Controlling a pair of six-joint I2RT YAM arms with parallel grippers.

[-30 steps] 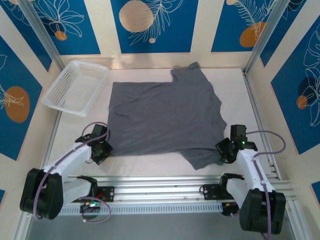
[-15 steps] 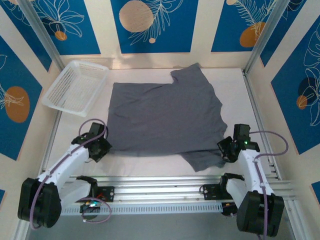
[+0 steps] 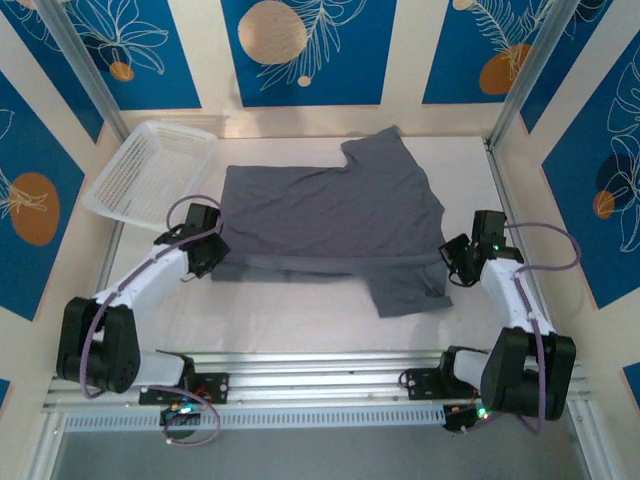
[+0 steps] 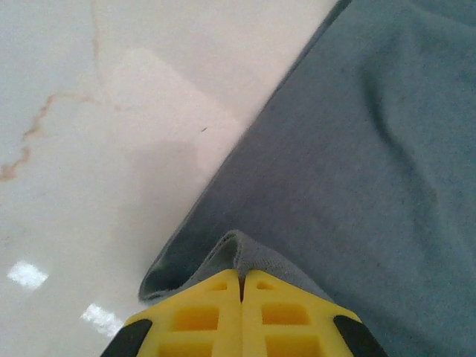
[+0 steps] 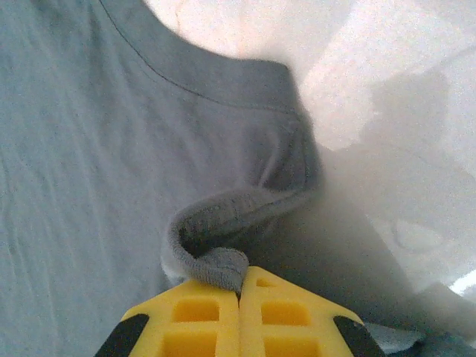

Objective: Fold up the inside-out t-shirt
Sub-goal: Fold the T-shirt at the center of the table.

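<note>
Top external: the inside-out t-shirt is gripped at opposite edges by left claw and right claw, both clamped.

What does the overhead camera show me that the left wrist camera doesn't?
From overhead: the whole grey t-shirt spread out, the white basket at far left, and the left arm and right arm, one at each end of the shirt's near edge. From the left wrist: close up, yellow jaws pinched shut on a fold of the shirt's edge, and a brownish streak in the table. Both share: grey cloth on the pale tabletop.
</note>
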